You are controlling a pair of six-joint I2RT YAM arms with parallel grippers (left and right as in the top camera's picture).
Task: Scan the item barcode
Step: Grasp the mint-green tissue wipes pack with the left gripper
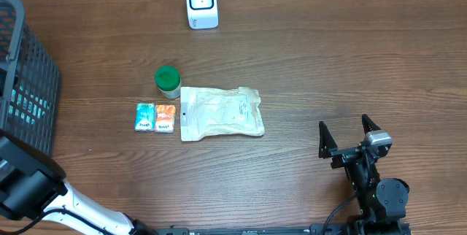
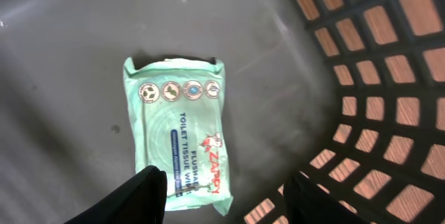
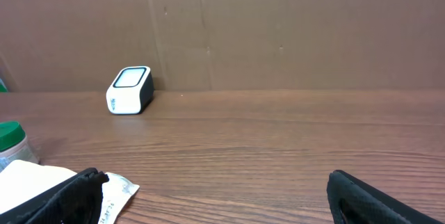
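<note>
Hovering over the near end of the wipes pack [image 2: 181, 133], the left fingers [image 2: 149, 193] are seen partly parted, nothing gripped. The pack lies flat on the basket [image 2: 361, 78] floor. It is judged light, soft and slick-filmed; a pinch across its narrow width is advised. Farther off, the right fingers [image 1: 323, 139] are spread wide, empty, over the bench [image 1: 328, 60], the scanner [image 1: 201, 3] beyond.

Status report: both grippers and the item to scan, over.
Left gripper open, above wipes pack in basket. Right gripper open, empty. Wipes pack not yet gripped; nothing lies on it.
</note>
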